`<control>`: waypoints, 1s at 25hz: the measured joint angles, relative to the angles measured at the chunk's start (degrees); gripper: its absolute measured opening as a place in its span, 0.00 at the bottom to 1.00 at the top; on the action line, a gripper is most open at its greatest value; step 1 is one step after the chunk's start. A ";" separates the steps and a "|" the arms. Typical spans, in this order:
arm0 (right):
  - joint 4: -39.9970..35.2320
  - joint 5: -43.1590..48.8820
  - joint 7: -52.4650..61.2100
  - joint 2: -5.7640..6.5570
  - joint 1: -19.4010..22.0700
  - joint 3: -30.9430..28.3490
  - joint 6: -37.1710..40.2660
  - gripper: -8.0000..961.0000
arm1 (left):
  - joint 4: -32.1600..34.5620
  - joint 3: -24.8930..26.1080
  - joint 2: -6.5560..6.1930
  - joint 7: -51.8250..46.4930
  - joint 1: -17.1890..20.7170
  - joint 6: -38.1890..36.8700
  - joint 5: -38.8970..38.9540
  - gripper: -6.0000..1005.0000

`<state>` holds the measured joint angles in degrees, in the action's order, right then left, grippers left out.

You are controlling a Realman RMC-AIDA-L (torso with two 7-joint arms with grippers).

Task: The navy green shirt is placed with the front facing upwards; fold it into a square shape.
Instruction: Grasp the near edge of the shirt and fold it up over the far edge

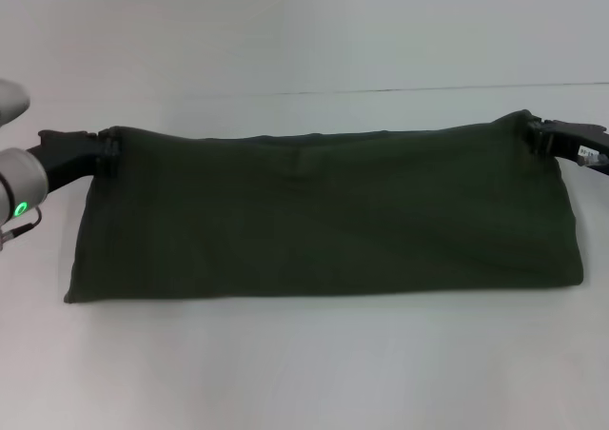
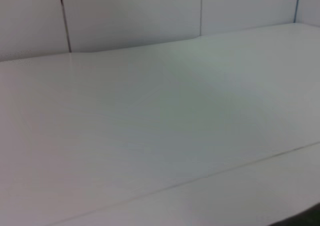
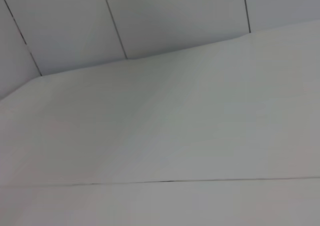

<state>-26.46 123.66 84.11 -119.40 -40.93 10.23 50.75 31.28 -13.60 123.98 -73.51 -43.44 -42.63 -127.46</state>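
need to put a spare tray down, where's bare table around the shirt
Bare table lies in front of the navy green shirt and behind it. The shirt's far corners are crowded: left hand and right hand sit there.

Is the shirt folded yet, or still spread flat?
Folded once: the navy green shirt lies as a wide band, plain green side up. The left gripper and right gripper are at its far corners.
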 joint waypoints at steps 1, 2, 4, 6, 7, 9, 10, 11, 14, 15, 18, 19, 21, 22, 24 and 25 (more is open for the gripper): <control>0.14 0.00 -0.02 -0.01 -0.27 0.07 -0.62 0.06 | -0.18 -0.29 0.00 0.01 -0.18 0.59 0.22 0.04; 0.28 0.00 -0.04 0.01 -0.60 0.14 -1.10 0.06 | -0.76 -1.24 0.00 0.08 -0.70 2.85 0.92 0.04; 0.47 0.00 -0.10 0.05 -1.11 0.23 -2.09 0.06 | -1.48 -2.37 -0.01 0.12 -1.17 5.31 1.61 0.04; 0.51 0.01 -0.11 0.13 -1.69 0.44 -3.42 0.06 | -1.79 -2.80 -0.02 0.14 -1.46 6.43 1.82 0.04; 0.54 0.01 -0.10 0.17 -1.91 0.64 -3.88 0.06 | -2.11 -3.02 -0.02 0.15 -1.72 7.42 1.87 0.04; 0.70 0.01 0.10 0.27 -2.43 1.48 -5.17 0.06 | -2.77 -3.11 -0.03 0.23 -2.09 8.79 1.89 0.04; 0.85 0.01 0.25 0.33 -2.73 1.77 -5.73 0.06 | -3.07 -3.13 -0.03 0.29 -2.23 9.37 1.89 0.04; 1.04 0.00 0.40 0.37 -3.12 2.06 -6.51 0.06 | -3.23 -3.13 -0.04 0.41 -2.31 9.69 1.90 0.04; 1.31 -0.02 0.37 0.33 -3.98 2.34 -7.87 0.07 | -3.79 -3.15 -0.05 0.70 -2.53 10.87 2.20 0.04; 1.32 -0.02 0.30 0.27 -4.23 2.46 -8.11 0.07 | -4.03 -3.16 -0.05 0.75 -2.62 11.43 2.36 0.04; 1.39 -0.06 0.37 0.12 -4.93 3.86 -9.76 0.07 | -4.69 -3.18 -0.06 0.94 -2.82 12.91 2.54 0.04; 1.49 -0.07 0.46 0.10 -5.17 4.35 -10.33 0.07 | -4.74 -3.18 -0.06 0.99 -2.85 13.06 2.55 0.04; 2.01 -0.08 0.51 0.18 -5.70 4.98 -11.48 0.07 | -4.77 -3.19 -0.06 1.01 -2.90 13.13 2.58 0.05; 2.44 -0.09 0.45 0.27 -5.96 5.12 -12.02 0.07 | -4.77 -3.20 -0.06 1.01 -2.96 13.14 2.63 0.05; 3.50 -0.09 0.01 0.45 -6.51 5.39 -13.40 0.07 | -4.79 -3.20 -0.06 1.01 -3.01 13.17 2.71 0.06; 4.03 -0.09 -0.30 0.47 -6.86 5.71 -14.43 0.07 | -4.80 -3.20 -0.06 1.08 -3.02 13.20 2.79 0.06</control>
<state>-22.43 123.56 83.81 -118.92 -47.79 15.94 36.32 26.48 -16.79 123.93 -72.43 -46.45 -29.43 -124.67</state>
